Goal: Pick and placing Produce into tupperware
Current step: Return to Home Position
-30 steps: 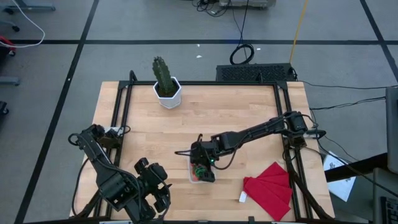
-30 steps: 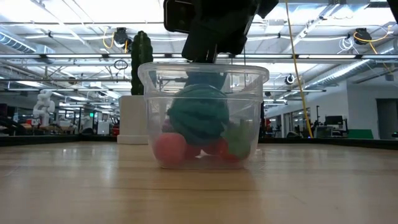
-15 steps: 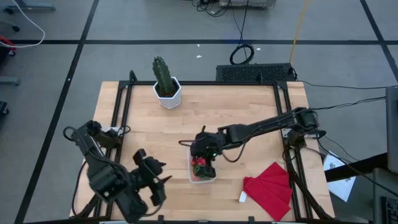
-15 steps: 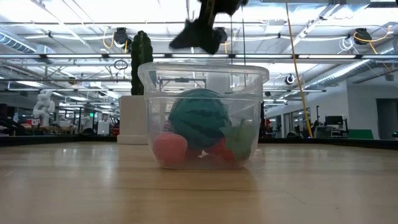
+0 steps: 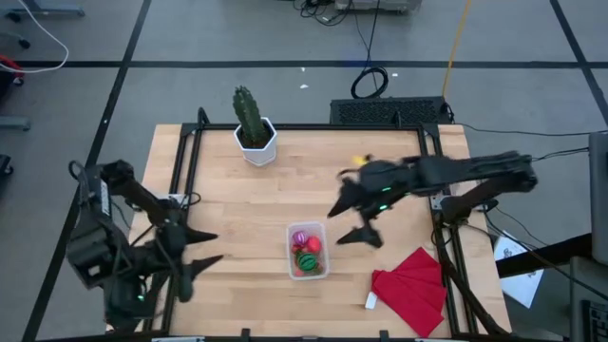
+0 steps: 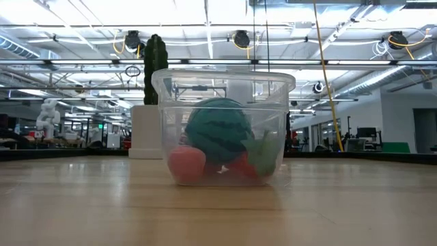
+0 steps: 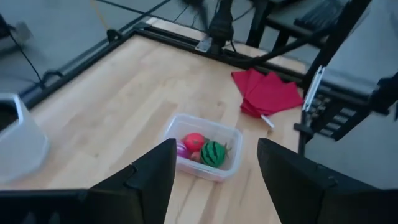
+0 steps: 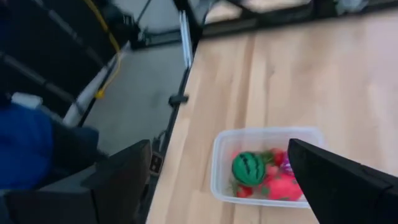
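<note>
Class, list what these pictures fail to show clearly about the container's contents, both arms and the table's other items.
- Piece count in the tupperware: low view, the watermelon hides whatever lies behind; high view, pieces too small.
- Left end effector and right end effector: neither appears in the low view.
- Cactus pot: left wrist view, cut by the edge.
- White tag beside the red cloth: high view, too small.

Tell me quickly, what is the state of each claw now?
Left claw: open, holding nothing.
Right claw: open, holding nothing.

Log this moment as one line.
left gripper: open, empty, left of tub | right gripper: open, empty, right of tub | toys: inside tub
</note>
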{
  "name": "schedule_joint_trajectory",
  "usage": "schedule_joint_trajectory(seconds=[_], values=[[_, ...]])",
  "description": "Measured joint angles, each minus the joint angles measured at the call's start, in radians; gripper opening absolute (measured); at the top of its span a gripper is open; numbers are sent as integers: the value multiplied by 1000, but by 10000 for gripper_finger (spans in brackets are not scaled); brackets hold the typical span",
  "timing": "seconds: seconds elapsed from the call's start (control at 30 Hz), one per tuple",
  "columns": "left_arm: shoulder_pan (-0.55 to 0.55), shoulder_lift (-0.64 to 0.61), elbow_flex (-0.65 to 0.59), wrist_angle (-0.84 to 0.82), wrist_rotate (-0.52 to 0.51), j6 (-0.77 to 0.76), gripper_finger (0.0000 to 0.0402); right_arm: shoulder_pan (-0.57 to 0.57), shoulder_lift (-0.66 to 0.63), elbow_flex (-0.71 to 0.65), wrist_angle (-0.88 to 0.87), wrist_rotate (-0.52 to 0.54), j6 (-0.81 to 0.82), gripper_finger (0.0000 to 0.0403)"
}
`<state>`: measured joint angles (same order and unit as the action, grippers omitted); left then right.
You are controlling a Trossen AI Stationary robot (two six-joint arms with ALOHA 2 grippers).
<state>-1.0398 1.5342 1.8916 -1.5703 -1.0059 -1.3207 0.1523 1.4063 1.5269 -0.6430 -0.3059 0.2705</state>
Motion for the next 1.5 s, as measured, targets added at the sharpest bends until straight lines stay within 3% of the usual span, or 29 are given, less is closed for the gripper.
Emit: schedule_joint_trajectory(seconds=[0.17, 0.33, 0.43, 0.67, 0.77, 0.9, 1.27, 1.5], values=[[-105, -105, -246, 53, -73, -262, 230, 46, -181, 0, -69, 129, 8, 369], [-134, -131, -439, 215, -95, -379, 230, 138, -350, -93, -72, 257, 68, 369], [-125, -130, -534, 361, -123, -369, 230, 195, -461, -254, 38, 291, 122, 369], [-59, -130, -730, 708, -176, -308, 230, 283, -665, -811, 611, 302, 326, 369], [-6, -129, -803, 871, -166, -208, 230, 297, -716, -1012, 835, 296, 410, 369], [81, -130, -863, 1043, -86, -47, 230, 296, -778, -1159, 1076, 275, 410, 369], [273, -193, -1121, 1620, 136, 496, 230, 236, -858, -1264, 1022, 249, 269, 370], [331, -377, -1347, 1861, 184, 732, 230, 122, -871, -1264, 1012, 198, 152, 370]])
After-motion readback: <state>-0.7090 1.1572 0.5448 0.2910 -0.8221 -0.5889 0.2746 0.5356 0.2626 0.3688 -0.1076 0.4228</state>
